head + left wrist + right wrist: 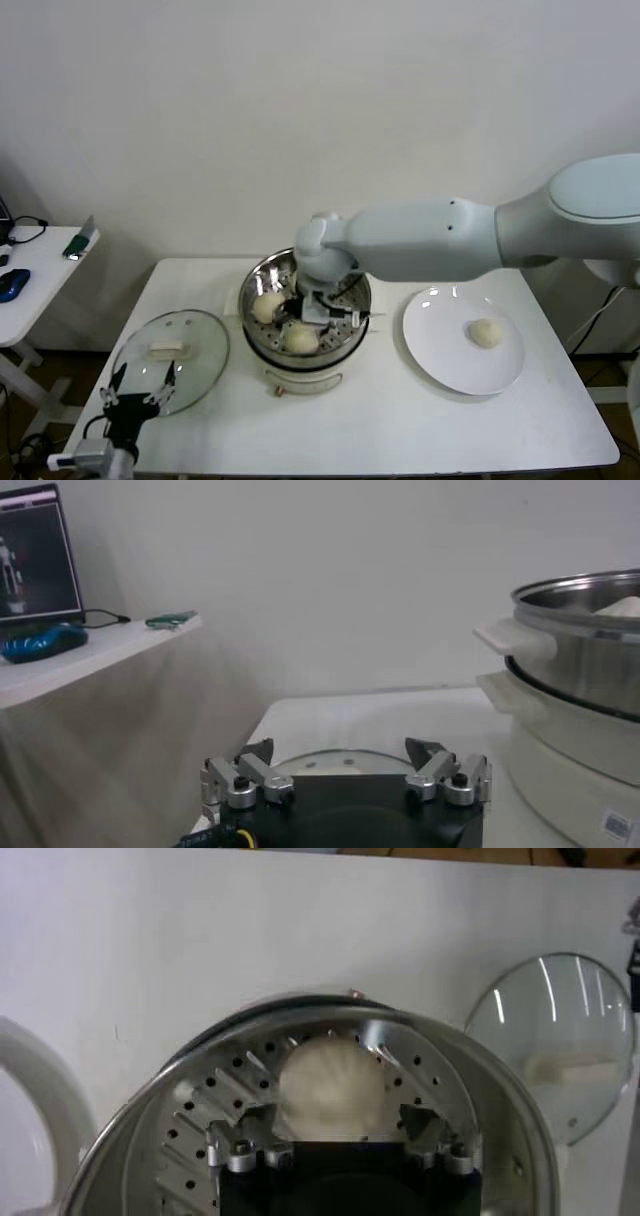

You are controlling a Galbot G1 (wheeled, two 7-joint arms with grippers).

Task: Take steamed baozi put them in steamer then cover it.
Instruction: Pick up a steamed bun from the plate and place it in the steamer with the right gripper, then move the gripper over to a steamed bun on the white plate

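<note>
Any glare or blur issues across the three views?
Head view: soft even light, bright streaks on the round clear glass lid and the shiny stainless-steel steamer pot. Left wrist view: open left end effector dark and near, steamer rim catches highlights. Right wrist view: open right end effector over a slightly soft round cream-white bun; lid shows white streaks.

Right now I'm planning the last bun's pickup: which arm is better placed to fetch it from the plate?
Right. The right gripper is over the steamer, beside the plate holding the baozi; the left gripper waits by the cover.
</note>
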